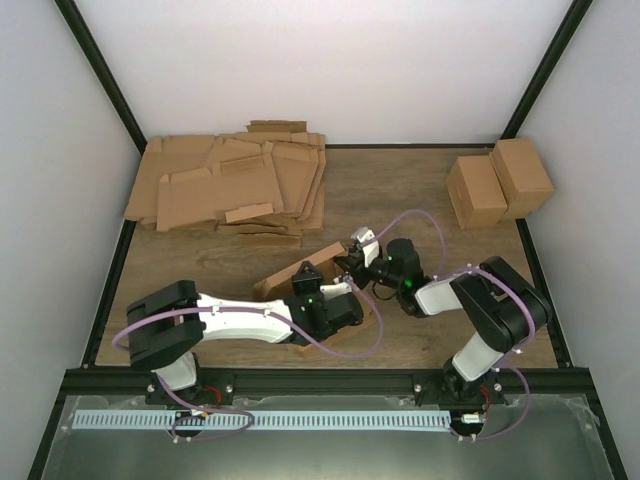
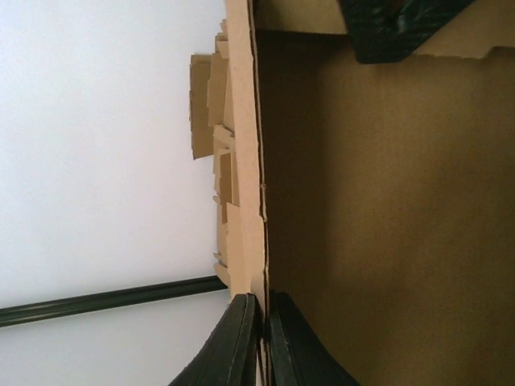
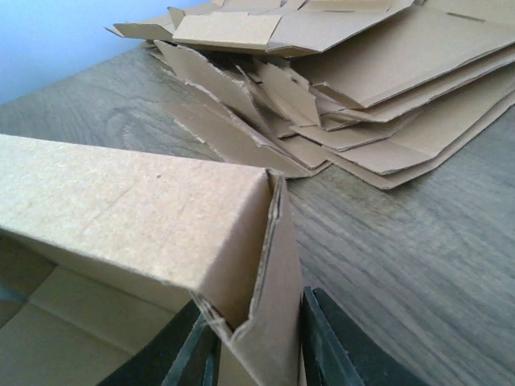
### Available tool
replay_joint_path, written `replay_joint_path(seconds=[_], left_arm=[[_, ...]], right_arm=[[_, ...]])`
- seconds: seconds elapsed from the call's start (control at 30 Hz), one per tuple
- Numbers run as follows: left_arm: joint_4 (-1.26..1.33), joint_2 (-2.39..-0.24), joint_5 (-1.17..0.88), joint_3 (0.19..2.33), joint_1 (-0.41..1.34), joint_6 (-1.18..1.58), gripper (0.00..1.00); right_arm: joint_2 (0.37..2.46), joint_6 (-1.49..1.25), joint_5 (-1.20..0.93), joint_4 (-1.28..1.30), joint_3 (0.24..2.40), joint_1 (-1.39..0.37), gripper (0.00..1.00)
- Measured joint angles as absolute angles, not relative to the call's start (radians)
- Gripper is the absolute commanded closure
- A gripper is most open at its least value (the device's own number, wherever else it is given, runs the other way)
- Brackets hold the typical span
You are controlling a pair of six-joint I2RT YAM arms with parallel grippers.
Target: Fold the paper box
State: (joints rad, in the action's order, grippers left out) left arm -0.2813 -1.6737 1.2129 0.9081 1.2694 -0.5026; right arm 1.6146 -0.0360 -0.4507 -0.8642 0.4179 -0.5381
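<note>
Top view. Box [image 1: 285, 278] sits mid-desk, just ahead of both arms, half-formed and skewed, with most of it hidden under the wrists. Left gripper [image 1: 305, 283] comes in from the left onto the box's far wall. Right gripper [image 1: 352, 262] meets its right end. The two grippers are near each other. Sheets [image 1: 235, 185] are piled flat at far left of the desk [image 1: 420, 200], well apart from the box. Two cartons [image 1: 498, 182] stand touching at far right.

Left wrist view. Left gripper [image 2: 261, 338] is clenched on a thin upright wall of the box [image 2: 386, 201], one finger on each side of the wall's edge with almost no gap between them. A broad inner panel fills the right side, in shadow. The sheets [image 2: 213, 104] show past the wall's edge against the pale backdrop.

Right wrist view. Right gripper [image 3: 257, 354] is closing on the box [image 3: 145, 217] at a corner, with an end flap between the fingers [image 3: 338, 346]. The adjoining long wall runs off to the left, raised, and its top edge meets the flap at the corner. A ragged cut edge shows low on the flap. The inner floor is visible at lower left. The sheets [image 3: 362, 88] lie fanned on the desk [image 3: 418, 249] beyond, overlapping, some with flaps curling up.
</note>
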Motion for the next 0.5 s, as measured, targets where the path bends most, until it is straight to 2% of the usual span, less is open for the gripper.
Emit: replay_joint_path(seconds=[0.1,0.2,0.3,0.33,0.37,0.5], left_arm=[[-0.318,-1.674,1.171,0.928,1.275,-0.482,0.8],[-0.375,-1.671,1.089,0.965,1.288,-0.442,0.62],[-0.438,-1.652,0.973,1.003,1.299,-0.391,0.35],[-0.457,-1.642,0.928,1.014,1.302,-0.377,0.2],[-0.476,-1.629,0.875,1.025,1.305,-0.356,0.14],[-0.529,-1.54,0.697,1.053,1.31,-0.29,0.05]], right_arm=[[1.615,-0.031,-0.396,-0.869,0.418,-0.548,0.82],[1.615,-0.023,-0.358,-0.869,0.418,-0.549,0.83],[1.615,-0.018,-0.342,-0.87,0.418,-0.549,0.84],[1.615,-0.017,-0.339,-0.871,0.418,-0.55,0.84],[1.615,-0.015,-0.34,-0.875,0.418,-0.552,0.84],[1.615,-0.015,-0.34,-0.878,0.418,-0.554,0.84]])
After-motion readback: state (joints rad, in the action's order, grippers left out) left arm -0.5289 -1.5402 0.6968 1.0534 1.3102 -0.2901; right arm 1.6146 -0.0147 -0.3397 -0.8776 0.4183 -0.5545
